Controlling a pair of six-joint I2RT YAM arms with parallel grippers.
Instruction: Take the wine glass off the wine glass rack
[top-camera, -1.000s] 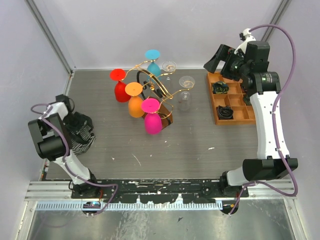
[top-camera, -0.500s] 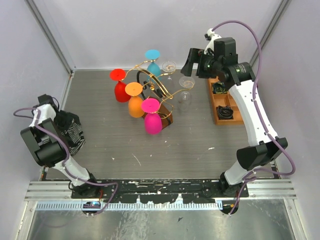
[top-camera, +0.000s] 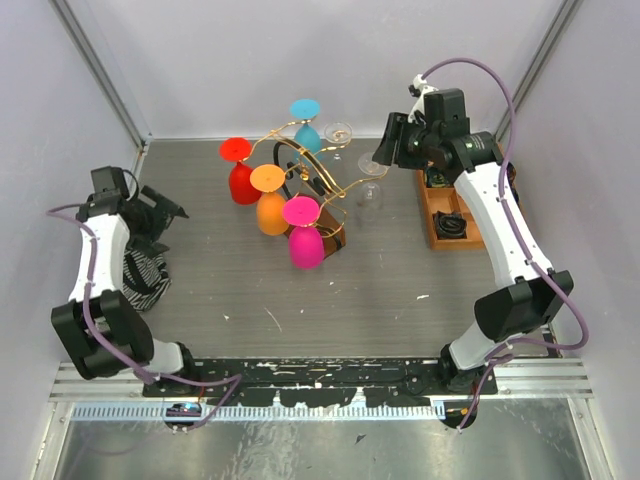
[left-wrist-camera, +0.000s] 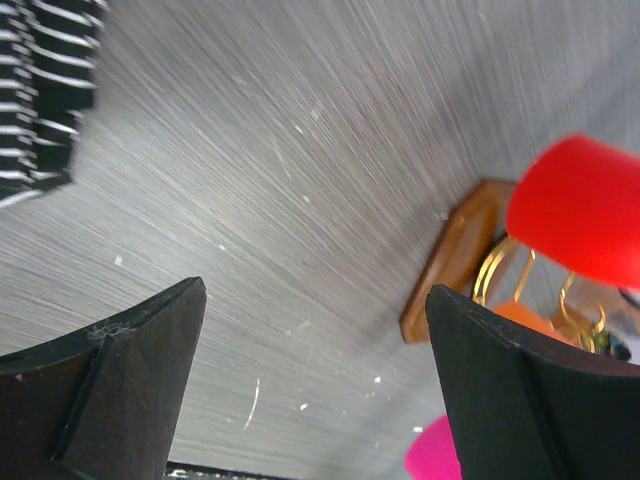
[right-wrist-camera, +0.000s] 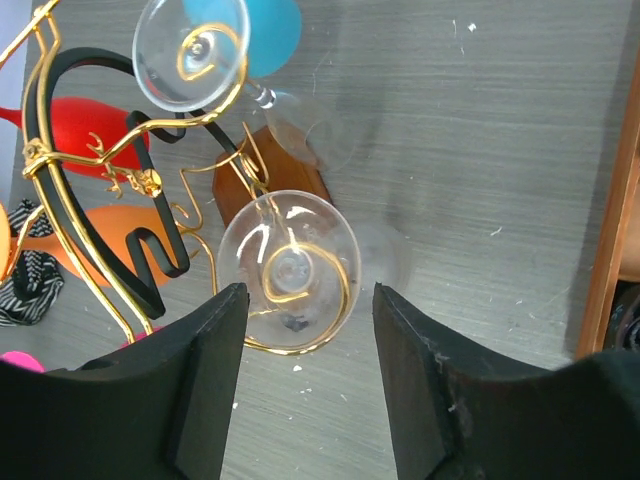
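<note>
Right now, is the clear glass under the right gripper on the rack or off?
On the rack: the glass hangs upside down, foot in a gold curl.

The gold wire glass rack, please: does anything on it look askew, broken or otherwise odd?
Nothing stands out. The gold wire rack stands upright on its brown wooden base, its coloured glasses and clear glasses hanging bowl-down, with no breakage or spill visible.

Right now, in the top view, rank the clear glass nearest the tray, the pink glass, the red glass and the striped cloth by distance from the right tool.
1. Clear glass: right at the right tool, on the tray side of the rack.
2. Pink glass: rack's near side.
3. Red glass: rack's far left side.
4. Striped cloth: by the left arm.
</note>
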